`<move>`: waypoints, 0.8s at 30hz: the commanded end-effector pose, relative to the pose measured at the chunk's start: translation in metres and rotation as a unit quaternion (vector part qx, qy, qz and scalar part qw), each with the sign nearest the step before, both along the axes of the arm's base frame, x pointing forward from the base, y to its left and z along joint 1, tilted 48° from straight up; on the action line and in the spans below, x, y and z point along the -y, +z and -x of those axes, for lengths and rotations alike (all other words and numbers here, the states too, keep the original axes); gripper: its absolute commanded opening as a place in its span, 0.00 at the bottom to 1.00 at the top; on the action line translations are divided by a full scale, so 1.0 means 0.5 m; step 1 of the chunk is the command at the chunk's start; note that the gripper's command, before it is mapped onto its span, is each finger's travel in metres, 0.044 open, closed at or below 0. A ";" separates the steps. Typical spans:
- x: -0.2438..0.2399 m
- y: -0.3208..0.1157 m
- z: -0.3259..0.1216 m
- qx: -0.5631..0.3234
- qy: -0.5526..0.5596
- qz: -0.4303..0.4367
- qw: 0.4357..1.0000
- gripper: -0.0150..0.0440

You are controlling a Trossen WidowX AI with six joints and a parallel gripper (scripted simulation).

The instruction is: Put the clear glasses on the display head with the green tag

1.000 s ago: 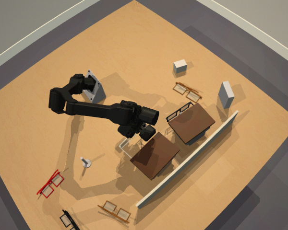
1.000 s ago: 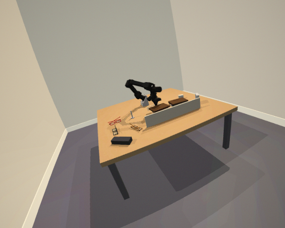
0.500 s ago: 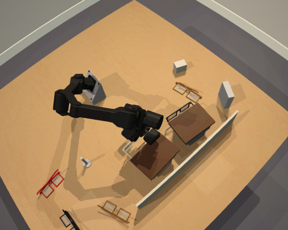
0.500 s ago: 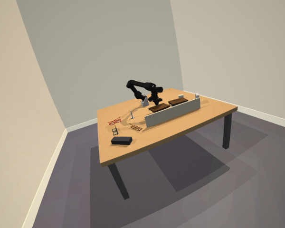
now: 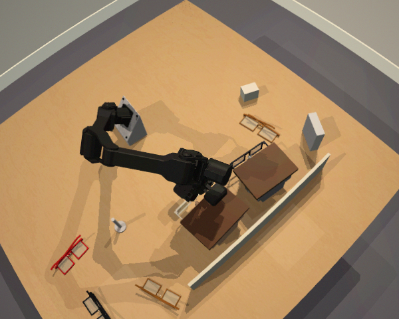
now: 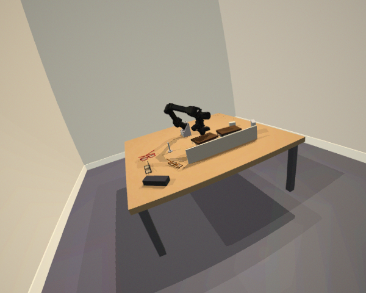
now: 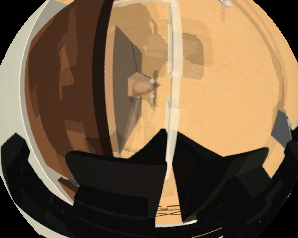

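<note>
My gripper [image 7: 166, 133] is shut on the front frame of the clear glasses [image 7: 177, 50] [image 5: 176, 211]. The glasses are at the front of the nearer display head [image 5: 215, 219] [image 6: 205, 138], which has a brown top. In the wrist view its nose [image 7: 141, 86] points at the bridge, and the two small nose pads show on either side of it. One temple runs back toward the head; the other is hidden by the fingers. Whether the temples are behind the ears, and whether the pads touch the nose, cannot be told. No green tag is visible.
The other head [image 5: 265, 169] [image 6: 229, 129] stands close by with black glasses [image 5: 240, 160] at its front. A long pale wall [image 5: 261, 222] [image 6: 222, 144] runs behind both heads. A small post [image 5: 119, 225] [image 6: 169, 148] and red glasses [image 5: 65, 265] lie toward the left.
</note>
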State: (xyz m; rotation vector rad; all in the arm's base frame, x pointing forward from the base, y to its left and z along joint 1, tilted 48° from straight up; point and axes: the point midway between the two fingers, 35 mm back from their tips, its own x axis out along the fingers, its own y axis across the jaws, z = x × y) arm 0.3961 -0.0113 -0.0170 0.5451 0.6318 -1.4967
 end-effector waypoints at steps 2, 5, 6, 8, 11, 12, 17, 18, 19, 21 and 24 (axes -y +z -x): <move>0.001 -0.002 -0.009 -0.002 0.002 0.002 1.000 0.25; 0.001 -0.002 -0.011 -0.002 0.002 0.002 1.000 0.25; 0.001 -0.002 -0.012 -0.002 0.002 0.002 1.000 0.25; 0.002 -0.002 -0.011 -0.002 0.002 0.002 1.000 0.25; 0.003 -0.003 -0.011 -0.002 0.002 0.002 1.000 0.25; 0.003 -0.004 -0.011 -0.002 0.002 0.003 1.000 0.25; 0.005 -0.005 -0.010 -0.002 0.002 0.003 1.000 0.25; 0.005 -0.005 -0.010 -0.002 0.002 0.003 1.000 0.25; 0.005 -0.005 -0.010 -0.002 0.002 0.003 1.000 0.25; 0.006 -0.006 -0.010 -0.002 0.002 0.003 1.000 0.25; 0.008 -0.008 -0.010 -0.002 0.002 0.003 1.000 0.25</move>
